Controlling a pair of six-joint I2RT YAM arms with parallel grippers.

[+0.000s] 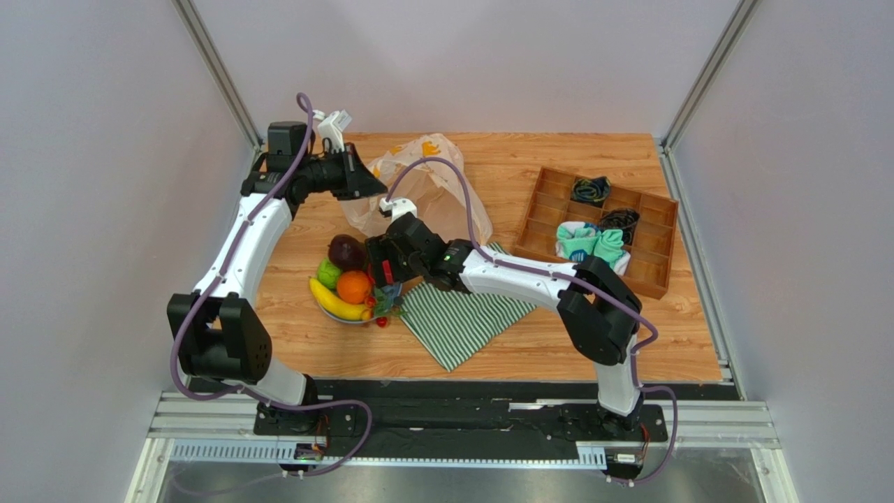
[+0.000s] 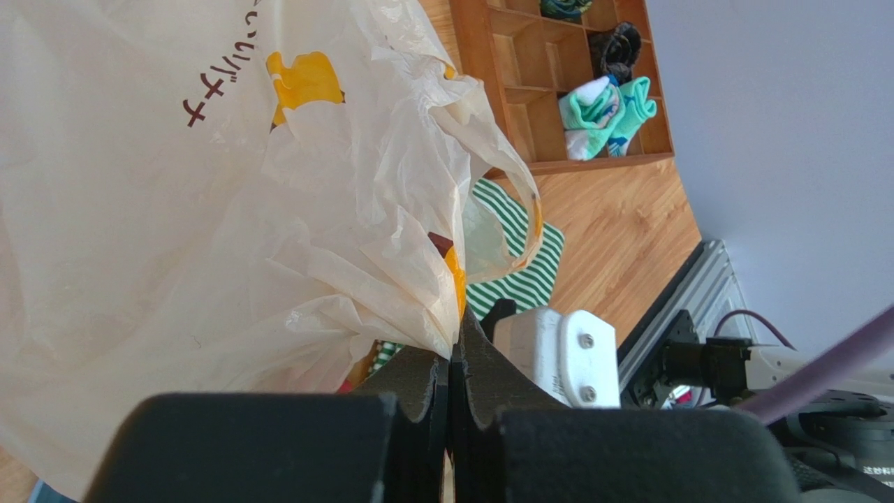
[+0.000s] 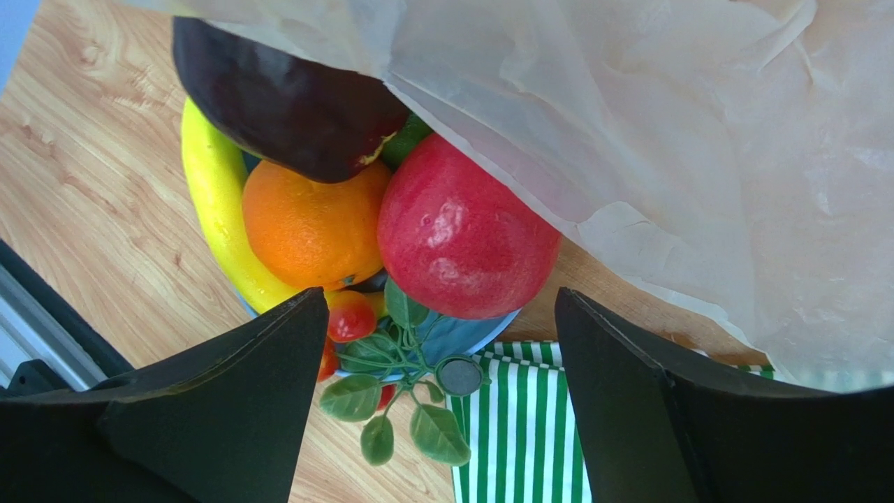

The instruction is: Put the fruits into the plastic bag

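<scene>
Clenched on the plastic bag [image 2: 210,210] edge with left gripper [image 2: 453,354], spread over the red apple [image 3: 467,236] with right gripper [image 3: 441,314]; may snag overhanging film or nudge apple loose

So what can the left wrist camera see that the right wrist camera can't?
Only the left wrist view shows the wooden tray with teal socks, and the left gripper shut on the plastic bag at its edge. Only the right wrist view plainly shows the red apple, orange, banana, dark fruit and berries, beyond the open right gripper. Both show the bag, the green-striped cloth and the wooden table.
</scene>
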